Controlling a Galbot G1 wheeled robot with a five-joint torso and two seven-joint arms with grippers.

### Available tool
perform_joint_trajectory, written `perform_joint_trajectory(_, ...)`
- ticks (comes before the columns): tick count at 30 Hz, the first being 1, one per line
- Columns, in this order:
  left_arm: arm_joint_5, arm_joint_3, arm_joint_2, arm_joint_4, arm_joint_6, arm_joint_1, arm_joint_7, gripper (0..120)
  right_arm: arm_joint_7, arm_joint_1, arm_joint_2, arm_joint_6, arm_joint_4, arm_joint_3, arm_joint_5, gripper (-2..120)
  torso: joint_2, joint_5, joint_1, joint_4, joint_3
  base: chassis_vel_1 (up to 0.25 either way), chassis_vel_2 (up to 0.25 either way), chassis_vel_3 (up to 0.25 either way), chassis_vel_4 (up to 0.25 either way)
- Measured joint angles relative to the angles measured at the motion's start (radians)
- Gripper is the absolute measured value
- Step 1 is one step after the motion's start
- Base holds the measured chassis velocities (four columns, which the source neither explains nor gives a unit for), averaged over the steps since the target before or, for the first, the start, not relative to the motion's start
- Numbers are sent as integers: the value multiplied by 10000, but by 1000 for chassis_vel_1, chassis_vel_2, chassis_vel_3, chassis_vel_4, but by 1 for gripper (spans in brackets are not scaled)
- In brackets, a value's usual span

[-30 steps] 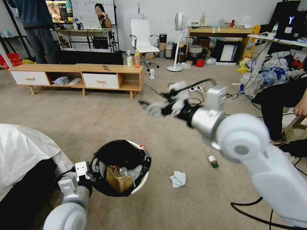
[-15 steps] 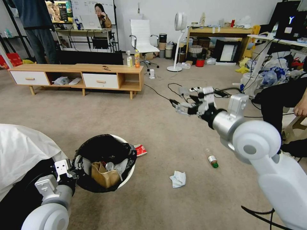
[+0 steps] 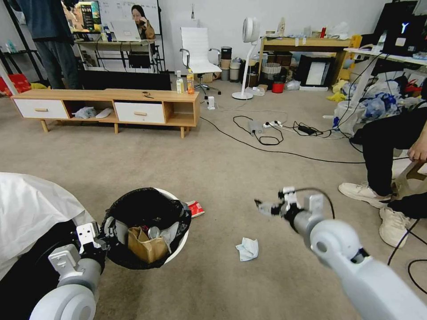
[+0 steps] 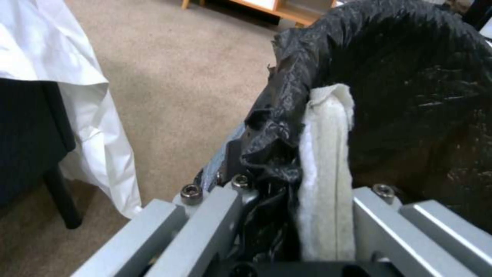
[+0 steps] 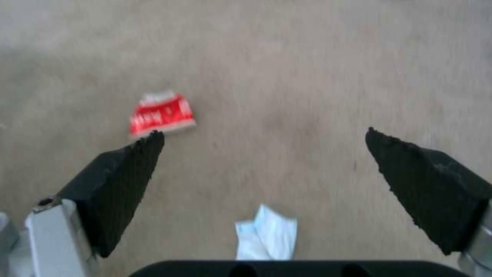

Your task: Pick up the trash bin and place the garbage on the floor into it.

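1. Bin first: I am seeing the trash bin (image 3: 178, 249) low on my left side in the head view, with its black bag (image 3: 147, 209) folded over the rim.
2. My left gripper (image 4: 295, 200) is pinching the bin's rim. In the left wrist view, the fingers (image 4: 328, 154) are squeezing black bag and a white pad together, so the plastic rim itself is hiding under them.
3. Inside the bin I am making out a brown paper bag (image 3: 144, 249), a shiny can top (image 3: 154, 232) and something white. What lies below these is hard to tell in the dark.
4. A white cloth (image 3: 31, 209) is covering something on my far left, and I cannot tell what is under it.
5. My right gripper (image 5: 264, 144) is hanging over the floor (image 3: 222, 173) with its two black fingers spread wide and nothing between them. In the head view it is looking blurry.
6. Garbage is lying on the carpet. A red-and-white wrapper (image 5: 161, 114) is sitting just beside the bin, partly tucked behind it in the head view. A crumpled tissue (image 5: 267, 237) is lying between the bin and my right arm, and its lower end is cut off in the right wrist view.
7. Black cables (image 3: 267, 144) are crossing the floor farther away.
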Motion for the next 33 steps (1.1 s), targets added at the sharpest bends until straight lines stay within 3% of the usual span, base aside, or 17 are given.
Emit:
perform_joint_trajectory(7, -6, -54, -30, -101, 1, 75, 0, 6, -369, -488, 524, 435, -1445, -278, -999, 100, 0, -1, 0, -1, 0, 0, 0, 0, 0)
perform_joint_trajectory(22, 36, 47, -113, 1, -1, 156, 4, 6, -1164, -781, 1144, 1261, -3532, -659, -1772, 100, 0, 0, 0, -3, 1, 0, 0, 0, 0)
perform_joint_trajectory(24, 39, -21, -108, -12, -12, 222, 8, 6, -1628, -635, 1495, 1791, -4340, -832, -2239, 100, 0, 1, 0, -2, 0, 0, 0, 0, 0)
perform_joint_trajectory(33, 84, -99, -144, -31, -38, 320, 18, 6, -2403, -142, 2288, 2661, -5840, -1106, -2720, 100, 0, -2, 0, -1, 0, 0, 0, 0, 0)
